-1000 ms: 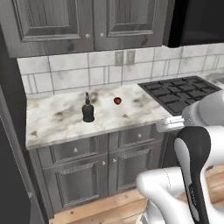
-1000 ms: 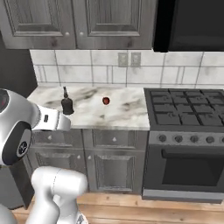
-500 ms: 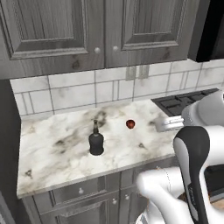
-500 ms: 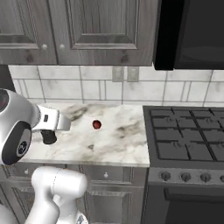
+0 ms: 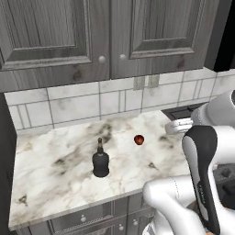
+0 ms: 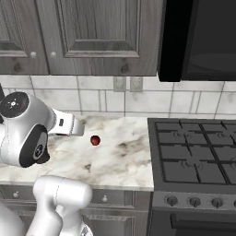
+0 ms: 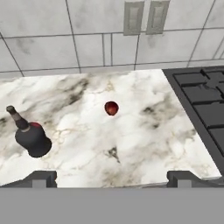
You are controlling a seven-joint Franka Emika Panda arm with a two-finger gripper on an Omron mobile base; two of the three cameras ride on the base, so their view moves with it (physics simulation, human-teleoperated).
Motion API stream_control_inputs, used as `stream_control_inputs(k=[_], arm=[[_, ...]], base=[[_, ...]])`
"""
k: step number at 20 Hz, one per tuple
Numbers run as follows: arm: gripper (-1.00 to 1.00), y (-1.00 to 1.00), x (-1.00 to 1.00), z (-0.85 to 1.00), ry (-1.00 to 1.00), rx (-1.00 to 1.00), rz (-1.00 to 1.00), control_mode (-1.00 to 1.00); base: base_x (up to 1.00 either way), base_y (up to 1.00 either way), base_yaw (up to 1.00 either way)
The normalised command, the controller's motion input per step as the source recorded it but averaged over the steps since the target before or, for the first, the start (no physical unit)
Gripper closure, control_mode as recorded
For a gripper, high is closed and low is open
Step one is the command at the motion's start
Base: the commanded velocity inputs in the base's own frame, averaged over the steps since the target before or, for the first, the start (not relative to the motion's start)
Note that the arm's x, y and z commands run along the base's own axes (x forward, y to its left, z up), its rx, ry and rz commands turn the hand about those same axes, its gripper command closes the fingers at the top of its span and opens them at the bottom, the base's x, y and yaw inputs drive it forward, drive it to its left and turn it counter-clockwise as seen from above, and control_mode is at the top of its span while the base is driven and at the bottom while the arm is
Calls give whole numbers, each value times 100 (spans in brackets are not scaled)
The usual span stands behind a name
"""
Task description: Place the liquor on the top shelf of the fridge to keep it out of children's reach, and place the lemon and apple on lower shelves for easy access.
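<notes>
Hovering over desk (image 7: 144,144), fingers (image 7: 41,178) spread wide, empty, set for first pick. Bottle (image 5: 100,159) upright mid-desk; apple (image 5: 138,139) near it, apart, toward stove (image 6: 193,152). Both loose on marble, within reach. Bottle likely first target, being bound for top shelf. Lemon, fridge unsighted.

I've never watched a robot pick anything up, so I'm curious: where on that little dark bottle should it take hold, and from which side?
Probably the bottle's squat round body, from the front edge of the counter. The bottle stands upright with bare marble around it, and the apple sits well apart, so open fingers could slide in level on both sides. The thin neck and stopper look a slippery, tippy hold. The tool is open and well short of it.
</notes>
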Motion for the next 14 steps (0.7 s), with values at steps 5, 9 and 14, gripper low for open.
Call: stream_control_inputs(k=[5,9,14], arm=[[-100,-17,24,-36,10,0,0,-100],[-100,0,14,-35,9,0,0,-100],[-100,0,11,-33,4,0,0,-100]], base=[[0,0,0],[0,0,0],[0,0,0]])
